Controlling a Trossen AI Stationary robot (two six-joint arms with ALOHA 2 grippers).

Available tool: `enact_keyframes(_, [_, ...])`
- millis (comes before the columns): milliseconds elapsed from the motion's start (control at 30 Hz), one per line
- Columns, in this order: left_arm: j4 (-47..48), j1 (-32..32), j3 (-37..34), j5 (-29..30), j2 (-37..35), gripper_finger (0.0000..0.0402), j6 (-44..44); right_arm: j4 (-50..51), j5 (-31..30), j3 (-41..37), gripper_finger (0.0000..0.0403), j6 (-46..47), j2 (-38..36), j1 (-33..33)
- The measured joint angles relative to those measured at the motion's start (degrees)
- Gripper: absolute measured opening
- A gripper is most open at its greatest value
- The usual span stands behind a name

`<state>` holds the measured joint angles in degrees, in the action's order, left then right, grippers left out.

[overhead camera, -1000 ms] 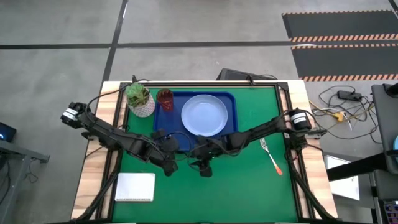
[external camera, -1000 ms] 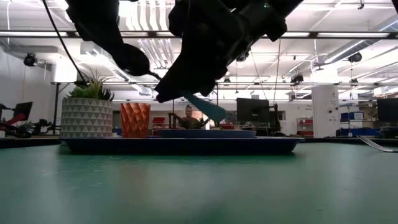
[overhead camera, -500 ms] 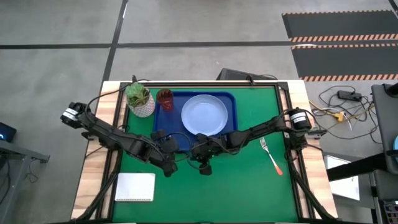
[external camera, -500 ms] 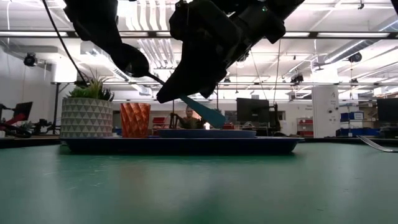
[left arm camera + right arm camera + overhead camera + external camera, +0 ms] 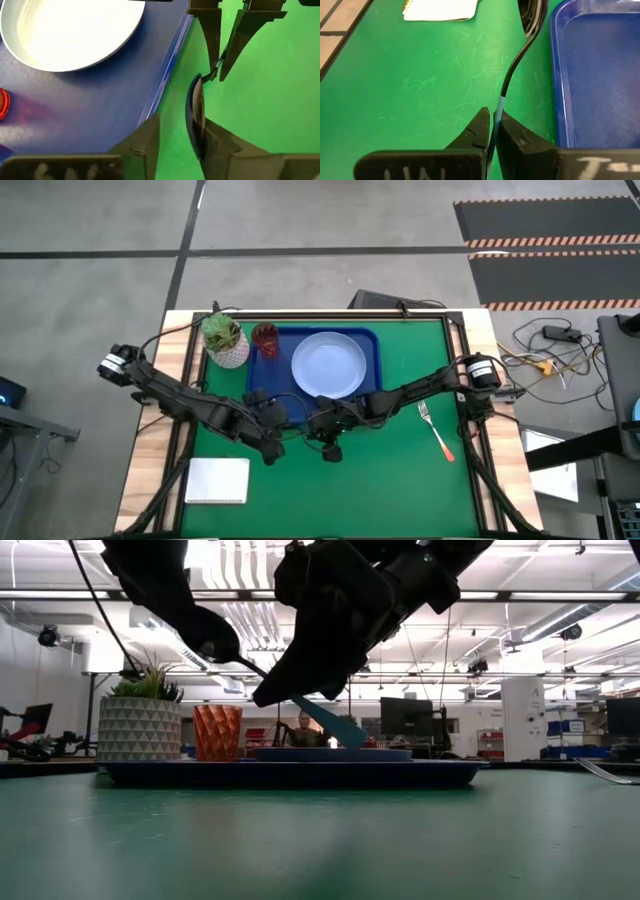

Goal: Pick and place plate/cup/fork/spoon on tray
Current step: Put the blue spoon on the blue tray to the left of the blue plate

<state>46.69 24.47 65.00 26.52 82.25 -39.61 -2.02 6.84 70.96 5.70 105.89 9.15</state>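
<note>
The spoon hangs in the air just near of the dark-blue tray [image 5: 268,375], between my two grippers. My right gripper [image 5: 493,125] is shut on its light-blue handle [image 5: 335,725]. My left gripper [image 5: 180,142] stands open around the dark bowl [image 5: 196,112], which lies next to one finger. On the tray rest the light-blue plate [image 5: 328,365] and the red cup [image 5: 265,338]. The fork [image 5: 436,430] lies flat on the green mat at the right. My left gripper has the spoon's bowl lying along the inner side of one finger [image 5: 217,145]; whether they touch, I cannot tell. My right gripper pinches the blue handle [image 5: 499,107] between its two fingers, close to where it meets the dark neck. The fingers slant down from the table's right and cross the spoon at an angle. The spoon is lifted clear of the mat, and its handle end [image 5: 352,738] sticks out low behind the fingers.
A white pot with a green plant [image 5: 225,340] stands left of the tray at the far left. A white notepad [image 5: 218,480] lies near the left front. The tray's raised rim [image 5: 167,65] runs close beside both grippers. Green mat lies open at the near right.
The spoon's blue handle has tipped a little steeper, its free end now lower. Both grippers have stayed close together in front of the tray.
</note>
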Motion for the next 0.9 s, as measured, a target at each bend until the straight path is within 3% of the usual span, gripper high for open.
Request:
enact_keyframes(233, [0.2,0.0,0.0,-0.2,-1.7,0.0136,2.8,-0.3,0.2,-1.1,0.0008,0.1,-0.5,0.0])
enact_keyframes(633, [0.5,-0.2,-0.5,0.2,-6.6,0.0139,4.0,-1.4,-2.1,-10.1,0.0007,-0.4,-8.8,-0.9])
enact_keyframes(733, [0.2,-0.2,-0.7,2.1,-7.6,0.0139,3.7,-5.3,-6.2,-15.2,0.0007,-0.1,-13.6,-1.7])
enact_keyframes(900, [-5.1,-0.2,-1.8,11.1,-8.4,0.0139,2.5,-15.9,-19.5,-23.5,0.0008,-1.9,-22.0,-2.0])
